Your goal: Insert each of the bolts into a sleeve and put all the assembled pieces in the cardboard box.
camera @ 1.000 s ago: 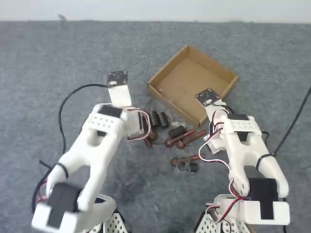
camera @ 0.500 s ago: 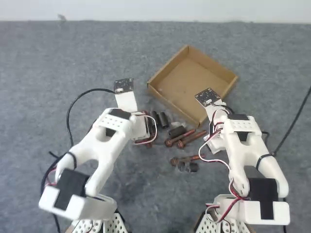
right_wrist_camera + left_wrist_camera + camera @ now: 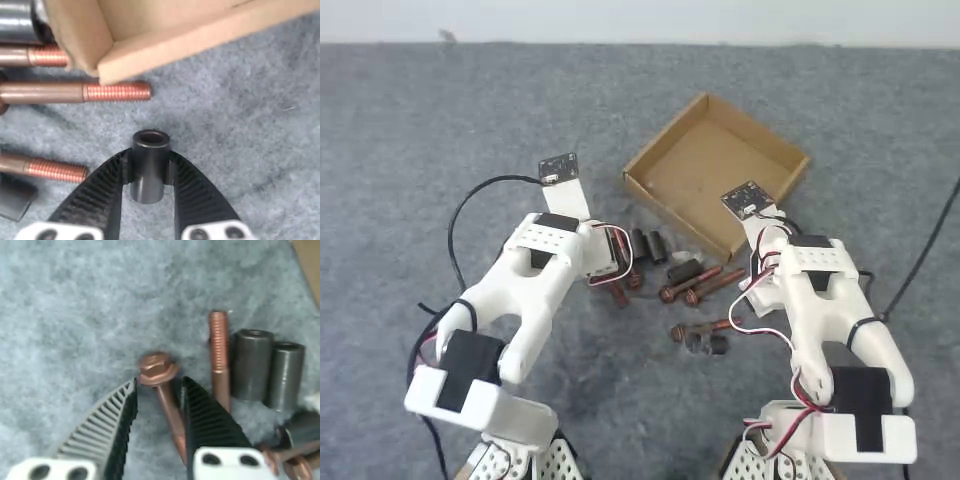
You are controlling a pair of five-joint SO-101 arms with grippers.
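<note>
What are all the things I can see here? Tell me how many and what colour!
Box: one, brown cardboard, open and empty, on the far side between the arms.
Bolts: five, copper, lying on the carpet in front of the box.
Sleeves: about six, dark grey, scattered among the bolts.
Carpet: one, grey, under everything.
Cables: two, black, one by each arm.
Arms: two, white, side by side at the near edge.
Left gripper: black fingers, open around one bolt that lies on the carpet.
Right gripper: black fingers, shut on one upright sleeve near the box corner.
</note>
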